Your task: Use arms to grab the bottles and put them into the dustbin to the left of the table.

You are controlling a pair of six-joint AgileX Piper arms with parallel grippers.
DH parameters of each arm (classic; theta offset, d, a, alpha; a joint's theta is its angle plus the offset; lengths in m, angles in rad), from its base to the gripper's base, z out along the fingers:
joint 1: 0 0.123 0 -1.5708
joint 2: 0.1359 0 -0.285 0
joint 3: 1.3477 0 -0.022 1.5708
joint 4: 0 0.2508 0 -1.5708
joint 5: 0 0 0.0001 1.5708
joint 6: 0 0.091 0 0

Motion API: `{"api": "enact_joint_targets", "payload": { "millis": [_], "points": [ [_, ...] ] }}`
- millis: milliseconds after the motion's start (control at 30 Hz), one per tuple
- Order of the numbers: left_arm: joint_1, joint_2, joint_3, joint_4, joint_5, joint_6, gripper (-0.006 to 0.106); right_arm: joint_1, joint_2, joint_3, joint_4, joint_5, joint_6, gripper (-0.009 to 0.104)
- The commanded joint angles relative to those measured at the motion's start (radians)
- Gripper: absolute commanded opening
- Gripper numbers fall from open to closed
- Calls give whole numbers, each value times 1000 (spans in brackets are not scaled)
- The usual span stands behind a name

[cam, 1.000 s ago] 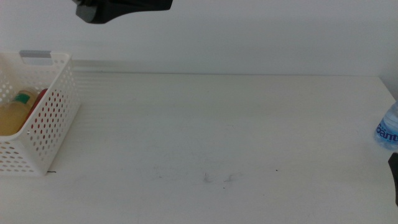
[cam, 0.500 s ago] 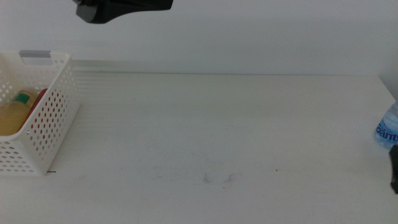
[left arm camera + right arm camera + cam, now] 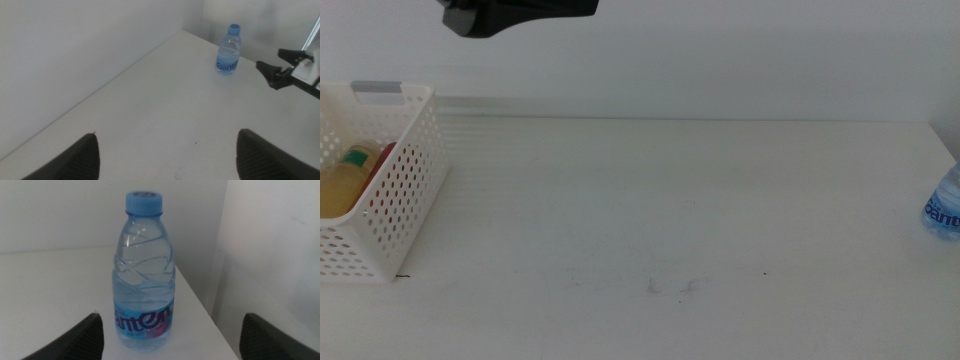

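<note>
The blue-capped water bottle [image 3: 944,208] stands upright at the table's [image 3: 660,200] right edge. In the right wrist view the bottle [image 3: 144,275] is close ahead, between the wide-apart jaws of my open right gripper [image 3: 171,316], not touched. From afar, the left wrist view shows the same bottle [image 3: 229,50] with the right gripper [image 3: 275,74] beside it. My left gripper [image 3: 166,133] hangs open and empty over the table. The white dustbin [image 3: 408,110] at the left holds the yellow-liquid bottle [image 3: 342,185] and the red can [image 3: 385,157].
The left arm [image 3: 515,14] shows as a dark shape at the top of the middle view. A wall runs behind the table. Faint scuff marks [image 3: 670,287] lie near the table's front.
The dark tip of the right gripper at the middle view's right edge has slid out of that view. The bottle and the left arm have not moved.
</note>
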Motion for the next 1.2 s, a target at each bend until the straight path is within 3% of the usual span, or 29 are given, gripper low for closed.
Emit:
{"api": "enact_joint_targets", "payload": {
  "millis": [0, 167, 633, 800, 833, 900, 933, 967, 1167],
  "points": [
    [-6, -7, -5, -13, -13, -10, 94, -9, 61, -47, -7, -17, -29, 92],
    [-6, -7, -5, -13, -13, -10, 94, -7, 183, -140, -65, -17, -29, 92],
    [-6, -7, -5, -14, -17, -10, 94, -7, 425, -410, -91, -17, 17, 92],
    [-6, -7, -5, -14, -17, -10, 94, -7, 505, -500, -104, -17, 30, 87],
    [-6, -7, -5, -14, -17, -10, 94, -7, 519, -515, -115, -17, 30, 80],
    [-6, -7, -5, -14, -17, -10, 94, 2, 534, -533, -134, -17, 30, 53],
    [-6, -7, -5, -14, -17, -10, 94, 8, 538, -538, -142, -17, 32, 30],
    [-6, -7, -5, -14, -17, -10, 94, 19, 538, -542, -148, -17, 32, 0],
    [-6, -7, -5, -14, -17, -10, 94, 207, 459, -570, -101, -17, 31, -2]
  ]
}}
